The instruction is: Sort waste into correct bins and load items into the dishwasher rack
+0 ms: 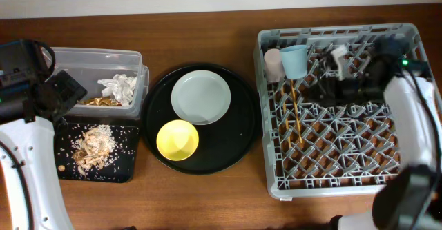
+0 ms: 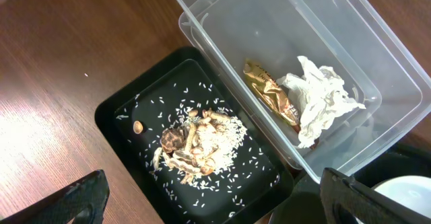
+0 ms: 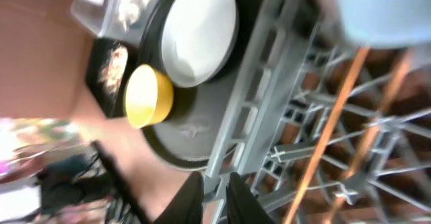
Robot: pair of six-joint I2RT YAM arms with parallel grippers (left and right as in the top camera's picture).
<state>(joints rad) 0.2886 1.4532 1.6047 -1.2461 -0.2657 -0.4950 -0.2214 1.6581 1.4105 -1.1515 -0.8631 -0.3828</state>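
Rack [image 1: 345,157] at right has the right gripper [image 3: 214,189] over its far part, fingers narrow with nothing between them. Just left of it the blue cup [image 1: 295,61] and pink cup [image 1: 273,63] sit in the far left corner, with the chopsticks [image 1: 295,112] on the lattice just nearer. Left gripper [image 2: 212,183] hangs wide and empty by the black tray [image 1: 124,169] of scraps [image 1: 93,147]. Behind it, the tub [image 1: 90,59] holds the tissue [image 1: 119,88] and wrapper [image 2: 269,93]. Plate [image 1: 201,97] and bowl [image 1: 177,139] sit on the round tray [image 1: 242,141] between.

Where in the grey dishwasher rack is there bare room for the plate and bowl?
The grey plastic rack is bare along its near half, right of the wooden chopsticks. Crowded: the far-left corner, with pink cup and light-blue cup.
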